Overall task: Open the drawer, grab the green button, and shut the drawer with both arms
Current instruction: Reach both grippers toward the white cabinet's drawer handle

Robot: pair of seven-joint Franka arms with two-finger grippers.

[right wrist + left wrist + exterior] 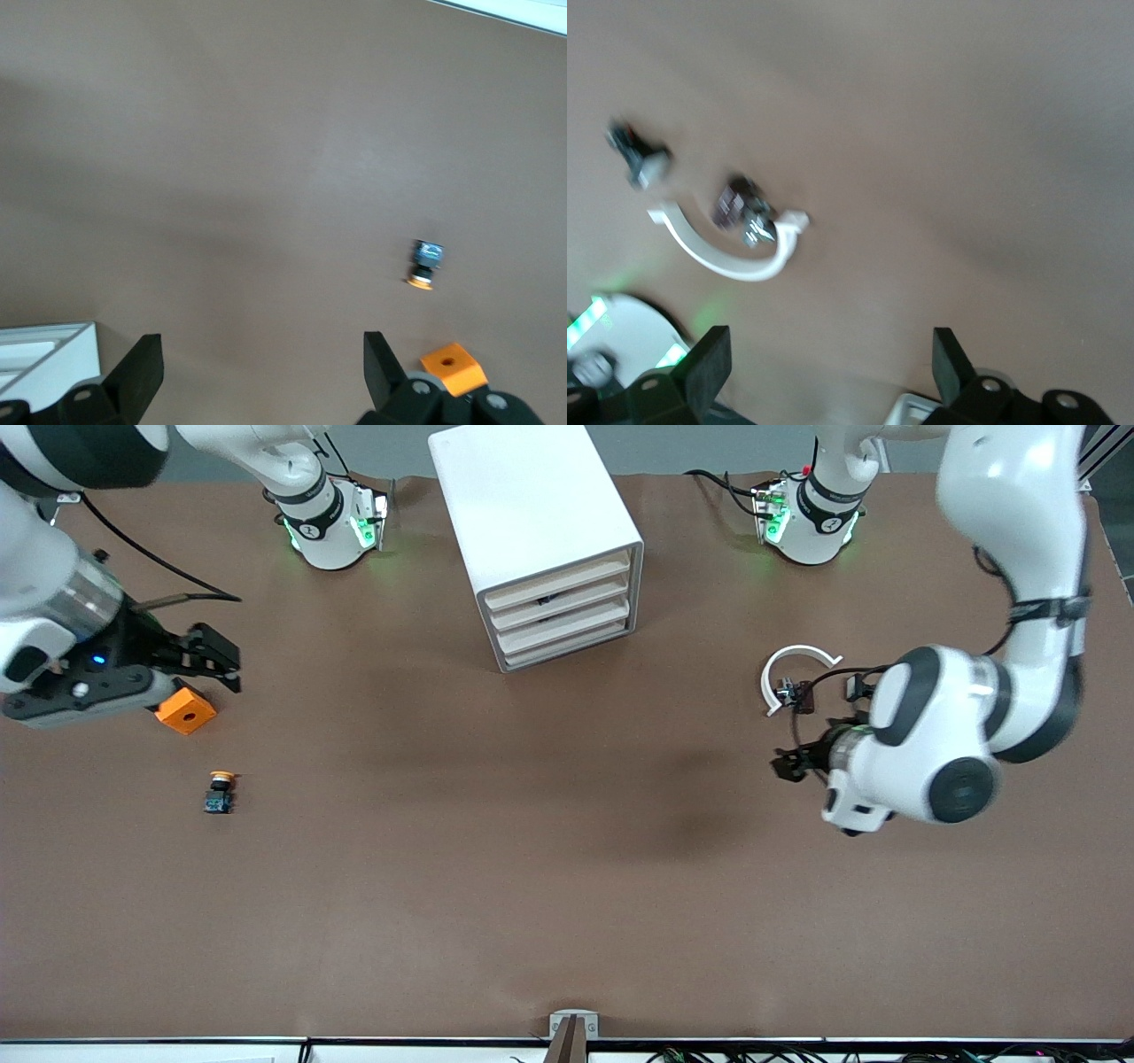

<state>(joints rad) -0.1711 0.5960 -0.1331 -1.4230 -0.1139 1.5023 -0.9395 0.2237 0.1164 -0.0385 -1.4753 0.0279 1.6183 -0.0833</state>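
Note:
The white cabinet [532,505] stands at the middle of the table near the robots' bases. Its four cream drawer fronts [563,607] all sit pushed in. A small dark shape shows in a gap between the upper drawers. The green-capped button is hidden. My left gripper [787,766] is open and empty over bare table toward the left arm's end; its fingers [709,363] stand wide apart. My right gripper [227,666] is open and empty beside the orange cube [184,710], and it also shows in the right wrist view [261,370].
An orange-capped button [219,791] lies nearer the front camera than the cube; both show in the right wrist view, the button [425,263] and the cube [454,367]. A white curved piece [793,664] with small dark parts [740,208] lies by my left gripper.

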